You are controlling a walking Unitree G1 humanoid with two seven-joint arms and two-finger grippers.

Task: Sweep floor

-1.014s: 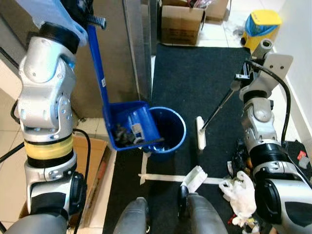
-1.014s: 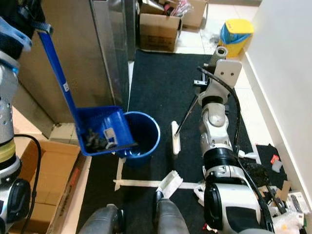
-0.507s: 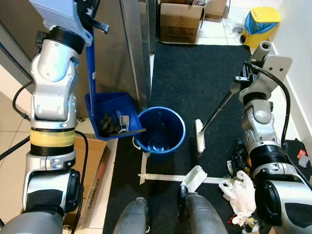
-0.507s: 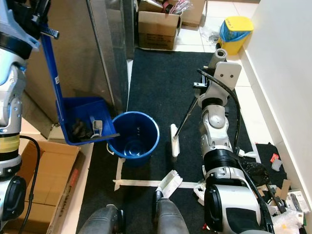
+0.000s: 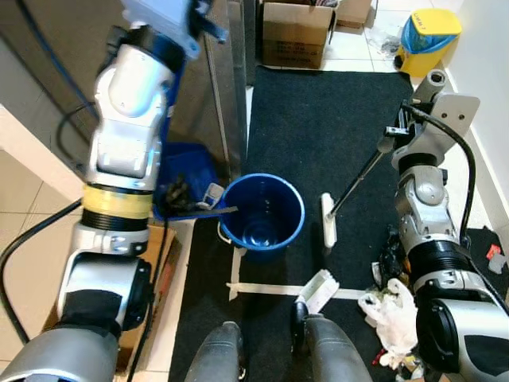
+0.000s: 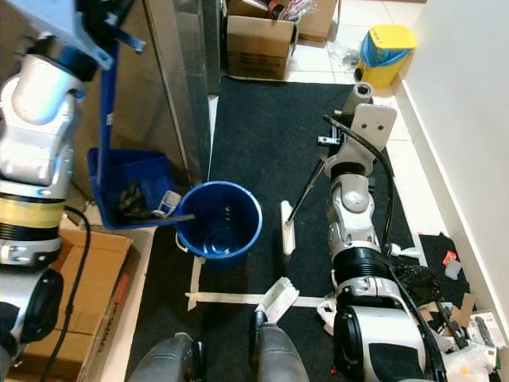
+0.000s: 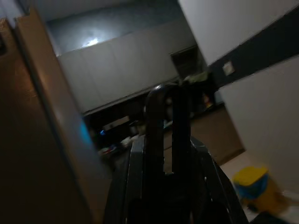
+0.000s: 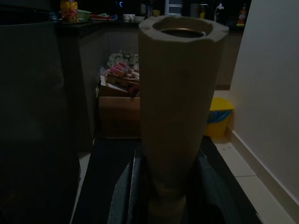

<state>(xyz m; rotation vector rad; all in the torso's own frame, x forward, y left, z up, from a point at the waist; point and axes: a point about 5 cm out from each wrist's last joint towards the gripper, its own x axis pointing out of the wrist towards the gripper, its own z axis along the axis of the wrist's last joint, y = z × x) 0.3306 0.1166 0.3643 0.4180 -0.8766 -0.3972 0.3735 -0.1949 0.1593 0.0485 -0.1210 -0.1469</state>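
- The left gripper [image 6: 95,20] is up high beside the metal cabinet [image 6: 179,87], its jaws clamped on the top of the blue dustpan's long handle [image 6: 104,103].
- The dustpan [image 6: 131,187] hangs low just left of the blue bucket [image 6: 219,227], its front lip touching or just over the bucket rim; I cannot tell which.
- Dark debris and a pale scrap sit in the pan [image 6: 147,203]; the bucket looks nearly bare inside.
- The right gripper [image 6: 362,99] is raised over the black mat [image 6: 262,127], jaws closed around the top of the broom handle [image 8: 180,112].
- The broom shaft [image 6: 306,191] slants down to the white broom head [image 6: 286,227], which rests on the mat just right of the bucket.
- The step in hand, as I judge it, is emptying the pan into the bucket, and it is not done.
- Next move calls for carrying the pan over the bucket mouth and tipping it so the load slides in, without knocking the rim.
- More litter lies by the robot's right foot: a white bag [image 5: 390,314] and scraps against the wall, waiting for the broom.
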